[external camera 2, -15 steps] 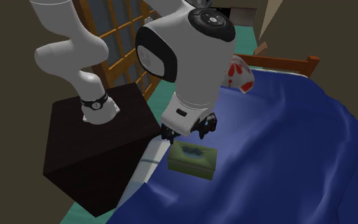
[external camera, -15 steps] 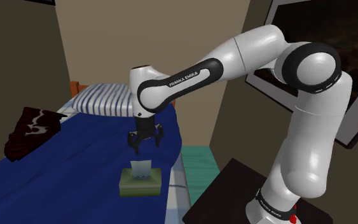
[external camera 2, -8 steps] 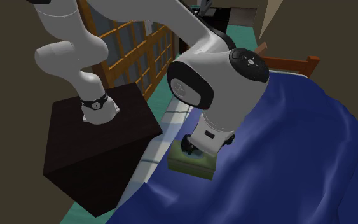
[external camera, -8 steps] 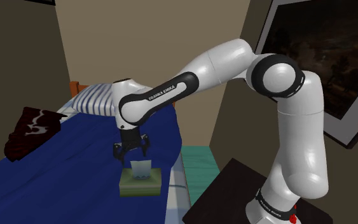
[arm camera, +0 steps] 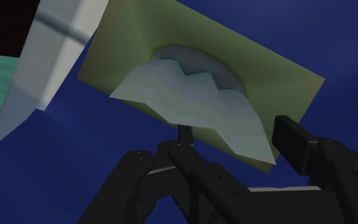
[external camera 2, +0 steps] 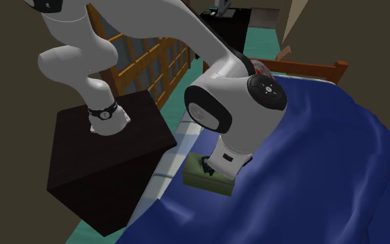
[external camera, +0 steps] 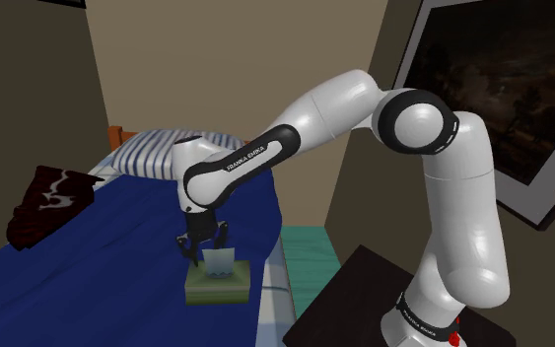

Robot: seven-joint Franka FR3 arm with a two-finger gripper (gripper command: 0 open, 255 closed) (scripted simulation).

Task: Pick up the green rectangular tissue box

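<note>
The green tissue box [external camera: 218,287] lies flat on the blue bedcover [external camera: 98,256] near the bed's edge, with a pale tissue [external camera: 218,260] sticking up from its top. My black gripper [external camera: 203,254] has come down onto the box's top at the tissue. In the wrist view the gripper [arm camera: 238,146] is open, its fingers [arm camera: 298,146] apart on either side of the tissue [arm camera: 190,95] above the box [arm camera: 260,70]. The second exterior view has the white wrist covering most of the box [external camera 2: 204,179].
A striped pillow [external camera: 157,156] and a dark patterned cloth [external camera: 48,197] lie further up the bed. A wooden headboard [external camera 2: 311,69] closes its end. The dark stand [external camera 2: 103,152] sits beside the bed over a teal floor [external camera: 310,261]. A framed picture [external camera: 492,79] hangs behind the arm.
The arm has lowered the gripper from above the bed down onto the tissue box. The fingers have drawn closer together. The box has not moved.
</note>
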